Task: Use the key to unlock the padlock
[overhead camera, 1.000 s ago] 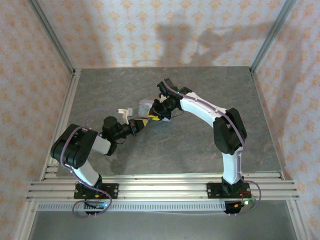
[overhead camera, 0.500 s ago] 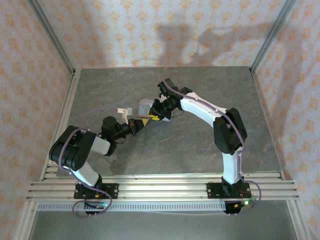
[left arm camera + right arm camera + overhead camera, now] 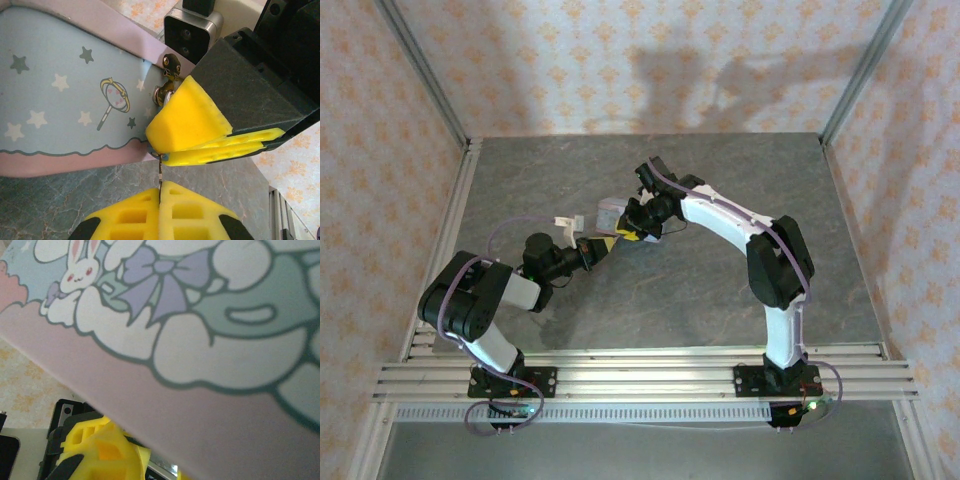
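Grey marbled tabletop [image 3: 700,300], floral-papered walls [image 3: 570,60]

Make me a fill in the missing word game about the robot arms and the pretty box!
1. The left gripper is pinching a thin metal ___.
2. The fingers of the right gripper are coloured ___.
3. Around the wand painted on the tin box are little ___.

Missing words: key; yellow; stars.
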`<move>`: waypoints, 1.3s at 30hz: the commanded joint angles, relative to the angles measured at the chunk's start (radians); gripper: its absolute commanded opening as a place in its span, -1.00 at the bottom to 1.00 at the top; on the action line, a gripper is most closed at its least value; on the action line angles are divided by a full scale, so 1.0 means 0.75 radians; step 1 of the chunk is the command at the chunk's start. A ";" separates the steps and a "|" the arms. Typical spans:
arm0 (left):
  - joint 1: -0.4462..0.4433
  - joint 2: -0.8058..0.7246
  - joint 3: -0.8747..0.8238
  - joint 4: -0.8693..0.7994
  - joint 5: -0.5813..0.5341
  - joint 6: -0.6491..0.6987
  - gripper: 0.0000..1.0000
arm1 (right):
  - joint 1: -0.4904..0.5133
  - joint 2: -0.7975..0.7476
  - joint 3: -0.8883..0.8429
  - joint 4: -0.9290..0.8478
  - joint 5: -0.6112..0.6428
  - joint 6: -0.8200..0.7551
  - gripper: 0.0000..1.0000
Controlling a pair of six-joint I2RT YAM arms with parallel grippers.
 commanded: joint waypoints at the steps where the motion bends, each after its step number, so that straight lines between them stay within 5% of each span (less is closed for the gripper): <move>1: 0.004 -0.001 -0.011 0.107 -0.034 0.021 -1.00 | -0.009 -0.039 -0.020 0.070 -0.043 0.038 -1.00; 39: -0.007 0.054 0.029 0.139 -0.086 0.095 -1.00 | -0.018 -0.039 -0.039 0.120 -0.159 0.152 -1.00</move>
